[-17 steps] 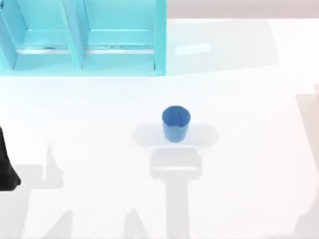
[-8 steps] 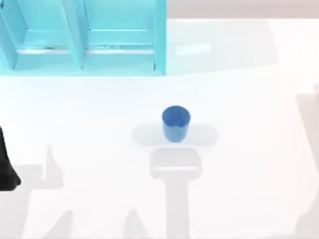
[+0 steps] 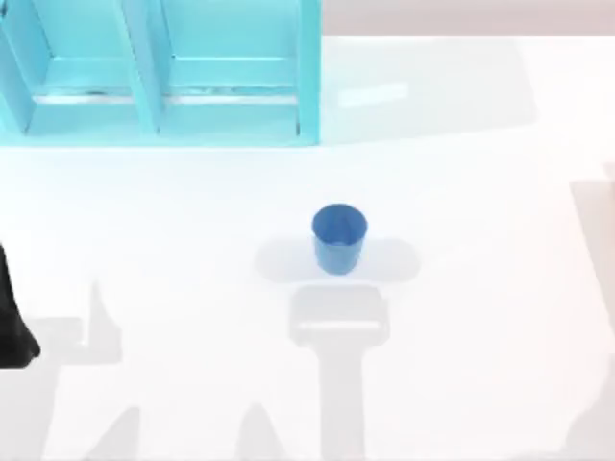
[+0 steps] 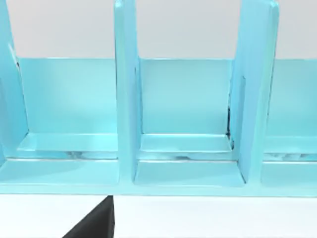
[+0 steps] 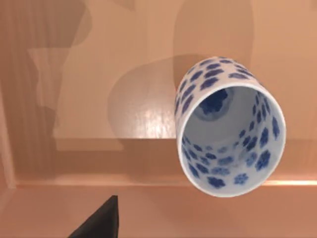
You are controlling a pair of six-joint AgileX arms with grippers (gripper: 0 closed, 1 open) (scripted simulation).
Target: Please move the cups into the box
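A dark part of the left arm sits at the table's left edge; whether its gripper is open or closed cannot be told. A turquoise shelf unit with upright dividers stands at the far left of the white table. The plain blue cup stands upright near the table's middle, well apart from the shelf. In the right wrist view, the white cup with blue flowers sits on a tan, box-like surface. The right gripper's state cannot be told.
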